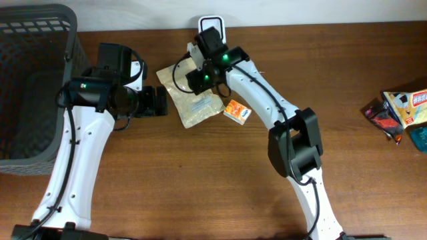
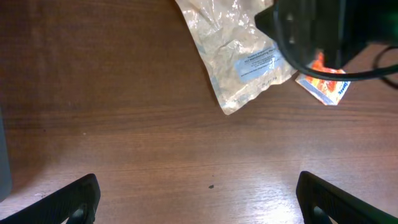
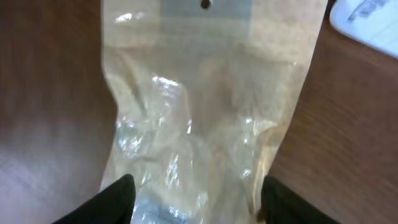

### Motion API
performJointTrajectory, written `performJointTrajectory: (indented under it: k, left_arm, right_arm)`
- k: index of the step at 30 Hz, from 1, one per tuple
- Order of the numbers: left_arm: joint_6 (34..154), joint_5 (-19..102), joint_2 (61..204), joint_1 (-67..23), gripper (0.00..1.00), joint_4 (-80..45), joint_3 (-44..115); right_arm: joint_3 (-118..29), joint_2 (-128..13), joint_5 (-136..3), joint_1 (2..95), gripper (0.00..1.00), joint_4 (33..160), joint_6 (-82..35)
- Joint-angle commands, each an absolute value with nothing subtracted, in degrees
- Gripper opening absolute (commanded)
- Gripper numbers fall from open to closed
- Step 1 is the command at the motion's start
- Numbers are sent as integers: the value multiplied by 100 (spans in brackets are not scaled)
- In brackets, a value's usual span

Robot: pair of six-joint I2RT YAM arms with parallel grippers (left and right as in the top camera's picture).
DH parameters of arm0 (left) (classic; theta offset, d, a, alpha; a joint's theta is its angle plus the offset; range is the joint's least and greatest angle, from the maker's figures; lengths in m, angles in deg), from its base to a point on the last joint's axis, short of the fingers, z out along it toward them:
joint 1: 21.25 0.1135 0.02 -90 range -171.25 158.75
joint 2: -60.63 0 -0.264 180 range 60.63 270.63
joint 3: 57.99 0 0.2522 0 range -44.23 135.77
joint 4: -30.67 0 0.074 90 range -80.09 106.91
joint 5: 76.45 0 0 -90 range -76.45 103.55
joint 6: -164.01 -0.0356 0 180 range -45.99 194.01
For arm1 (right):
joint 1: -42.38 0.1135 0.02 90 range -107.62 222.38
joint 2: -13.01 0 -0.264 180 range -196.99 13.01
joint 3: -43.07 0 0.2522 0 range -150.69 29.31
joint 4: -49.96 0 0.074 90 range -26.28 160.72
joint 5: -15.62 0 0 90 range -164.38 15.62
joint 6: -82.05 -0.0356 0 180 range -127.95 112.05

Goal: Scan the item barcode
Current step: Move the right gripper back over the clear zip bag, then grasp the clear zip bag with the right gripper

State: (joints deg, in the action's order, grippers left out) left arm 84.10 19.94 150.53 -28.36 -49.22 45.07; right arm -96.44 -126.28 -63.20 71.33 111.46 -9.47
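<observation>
Closest to the lens are the dark fingers (image 2: 78, 199) of my left gripper (image 2: 199, 200), poking in at the two bottom corners of the left wrist view. They are spread as wide as they go, with only bare wood between them.

The brown wooden table (image 1: 200, 180) fills almost everything I see. At its left end stands a dark grey mesh basket (image 1: 33, 87). My left arm (image 1: 73, 167) rises just beside it, with its gripper pointing toward the middle of the table. My right arm (image 1: 273, 107) reaches from the front edge toward the back.

My right gripper (image 3: 196, 199) hangs over the item to scan, a clear crinkled plastic bag (image 1: 193, 100) lying flat on the wood near the back middle of the table. My right fingers (image 3: 118, 199) stand apart, one at each long edge of the bag, gripping nothing. Whether they brush the plastic I cannot tell. My left gripper sits near the bag's left edge but apart from it.

A cluster of colourful snack packets (image 1: 400, 113) lies at the table's far right edge, well apart from the bag. At the back edge, a white-rimmed device (image 1: 212, 24) shows behind my right wrist, partly hidden by it. A small orange-and-white box (image 1: 237, 111) lies just beside the bag's right side. I cannot tell whether the two touch.

One end of the bag has a grey header strip with a punched hole. Nearer the other end is a white printed label (image 2: 258, 62), its print too small for me to read.
</observation>
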Motion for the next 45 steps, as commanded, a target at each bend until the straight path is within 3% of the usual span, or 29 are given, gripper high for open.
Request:
performJointTrajectory:
  k: [1,8,12,15,21,25,27,32,33,36,38,40,45]
  left_arm:
    - [8338,1955,15056,-2845,99,-4911,4487]
    - [8338,1955,15056,-2845,99,-4911,4487]
    - [8338,1955,15056,-2845,99,-4911,4487]
    - [8338,1955,15056,-2845,99,-4911,4487]
    - [8338,1955,15056,-2845,99,-4911,4487]
    - [8338,1955,15056,-2845,99,-4911,4487]
    - [8338,1955,15056,-2845,99,-4911,4487]
    - [8338,1955,15056,-2845,99,-4911,4487]
    - [8338,1955,15056,-2845,99,-4911,4487]
    - [8338,1955,15056,-2845,99,-4911,4487]
    - [8338,1955,15056,-2845,99,-4911,4487]
    - [8338,1955,15056,-2845,99,-4911,4487]
    - [8338,1955,15056,-2845,99,-4911,4487]
  right_arm:
    - [-9273,-12634,-6414,7161,64,10812,-1363]
    - [-8460,-12634,-6414,7161,62,10460,-1363]
    - [-8296,-12637,-6456,7161,40,10449,-1365]
    - [-8320,-12626,-7079,7126,10,10604,-1992]
    - [-8392,-12186,-7081,7091,10,11411,-2053]
    - [-8390,-11976,-7122,7091,4,11850,-2110]
    - [-8390,-11976,-7981,7091,4,12364,-2576]
    - [-8390,-11944,-7953,7102,4,12506,-2652]
    - [-8392,-11915,-7900,7102,8,12506,-2652]
    - [-8562,-11847,-7874,7131,47,12604,-2648]
    - [-8893,-11843,-7874,7141,54,12788,-2643]
    - [-9111,-11843,-7863,7218,69,12692,-2501]
    - [-8903,-11889,-8025,7592,73,12491,-2521]
